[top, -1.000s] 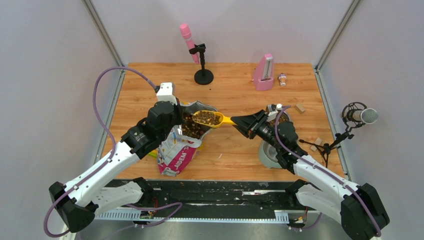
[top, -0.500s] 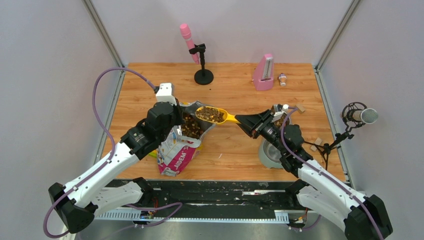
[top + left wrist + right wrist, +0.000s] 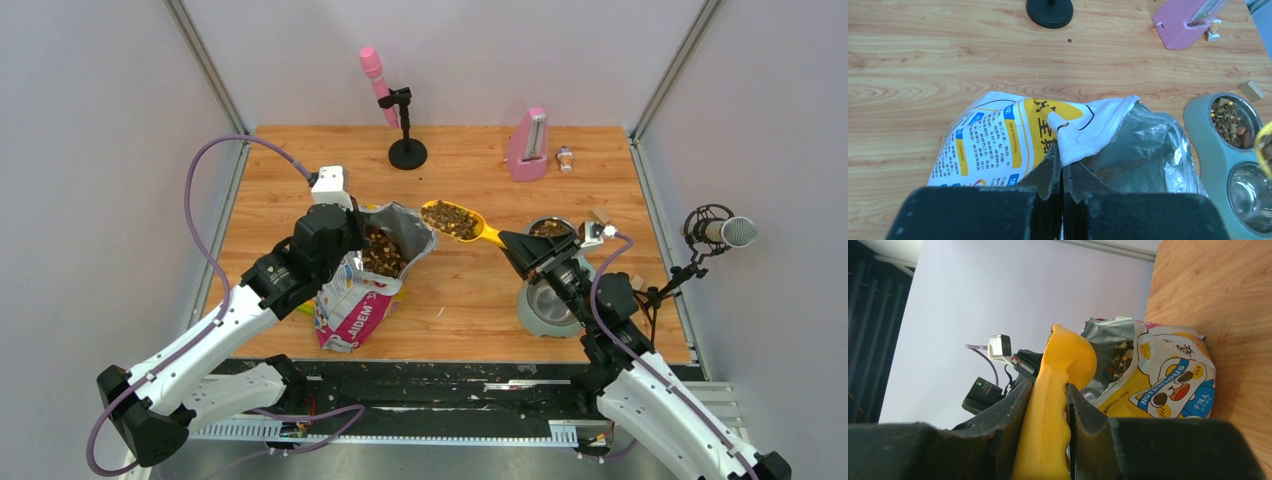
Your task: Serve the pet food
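Note:
My right gripper (image 3: 512, 243) is shut on the handle of a yellow scoop (image 3: 455, 220), which also shows in the right wrist view (image 3: 1055, 390). The scoop is heaped with pet food (image 3: 450, 217) and hangs above the table between the bag and the bowls. My left gripper (image 3: 1063, 162) is shut on the rim of the open printed bag (image 3: 358, 290), holding its mouth open; more pet food (image 3: 382, 252) lies inside. A grey double bowl stand (image 3: 530, 310) sits at right; its far bowl (image 3: 1232, 120) holds some kibble, its near bowl (image 3: 1252, 192) looks empty.
A pink microphone on a black stand (image 3: 405, 150) and a pink metronome (image 3: 528, 145) stand at the back. A small wooden block (image 3: 634, 283) lies right of the bowls, and a studio microphone (image 3: 722, 231) juts in from the right. A few stray pellets (image 3: 438, 313) dot the table.
My right gripper has carried the loaded scoop out of the bag's mouth, rightward and up, closer to the bowls. The left arm and bag have stayed put.

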Controlling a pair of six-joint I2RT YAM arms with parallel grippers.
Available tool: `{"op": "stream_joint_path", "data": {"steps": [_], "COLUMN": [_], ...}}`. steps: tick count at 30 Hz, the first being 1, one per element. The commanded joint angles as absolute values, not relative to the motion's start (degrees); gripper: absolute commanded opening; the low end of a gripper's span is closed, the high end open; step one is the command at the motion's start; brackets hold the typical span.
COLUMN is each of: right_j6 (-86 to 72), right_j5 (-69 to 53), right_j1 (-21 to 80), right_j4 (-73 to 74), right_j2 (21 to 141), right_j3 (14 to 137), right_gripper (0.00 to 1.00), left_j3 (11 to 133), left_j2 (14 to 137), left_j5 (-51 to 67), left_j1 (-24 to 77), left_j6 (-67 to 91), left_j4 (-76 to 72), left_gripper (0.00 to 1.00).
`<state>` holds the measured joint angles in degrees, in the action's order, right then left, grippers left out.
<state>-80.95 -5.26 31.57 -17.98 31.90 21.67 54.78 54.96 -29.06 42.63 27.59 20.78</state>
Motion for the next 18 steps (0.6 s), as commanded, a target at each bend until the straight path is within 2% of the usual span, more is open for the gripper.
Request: {"op": "stream_joint_path", "data": {"steps": [1,18], "right_j6": [-79.7,-80.1], "right_j5": [3.7,20.7], "right_j1": [31.3,31.3], "right_j4": [-13.1,4.8], "right_j2": [25.8,2.4], "right_j3": [21.6,20.3], "right_gripper": [0.0,0.0], "left_j3": [55.5,56.0], "left_j2": [53.6,55.3], "left_j5": [-29.0,-28.6], "left_j1": [42.9,42.9], "left_j6": [28.8,28.7], "left_j4": [16.4,16.2], "left_gripper": [0.0,0.0]}}
